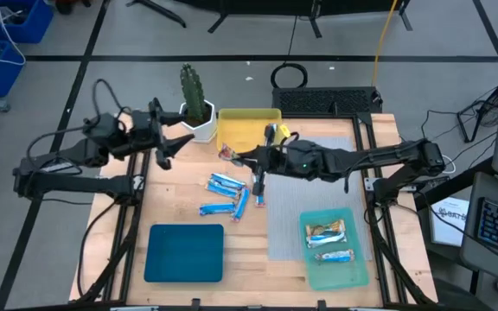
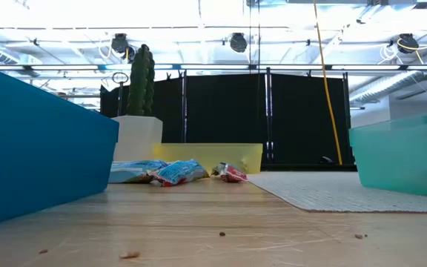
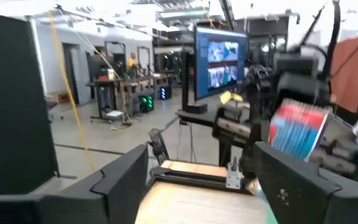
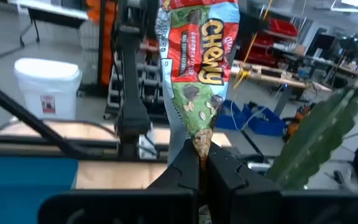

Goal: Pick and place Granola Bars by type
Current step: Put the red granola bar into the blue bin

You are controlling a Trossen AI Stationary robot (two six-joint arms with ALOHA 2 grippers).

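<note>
Two arms are in play. Our right gripper [image 4: 199, 163] is clamped on the crimped end of a red-and-green Chewy bar [image 4: 196, 68], which hangs free in the air just in front of the yellow tray [image 1: 247, 128]. The left gripper [image 1: 169, 145] hovers beside the white cactus pot [image 1: 201, 126], fingers spread apart and holding nothing.

Risks, as we judge them:
- The grip is only on the wrapper seam, so a quick swing could let the bar slip or twist out.
- The cactus [image 1: 192, 90] stands close to the carrying arm; a wide sweep could clip it.
- A second reddish bar [image 1: 228, 154] lies on the table just in front of the yellow tray, so a low descent could knock it.
- The two arms are near each other by the pot, so a crossing path could cause contact.

Containers:
- The yellow tray shows no bar that we can make out, though the arm hides part of it.
- The light teal tray [image 1: 359, 269], well away from the yellow tray on the right arm's side, holds three bars: a tan one [image 1: 326, 231] and two blue-and-white ones [image 1: 333, 256].
- The dark teal tray [image 1: 184, 252] holds nothing.

Five blue-and-white bars [image 1: 228, 197] remain loose on the wood between the yellow tray and the dark teal one.
</note>
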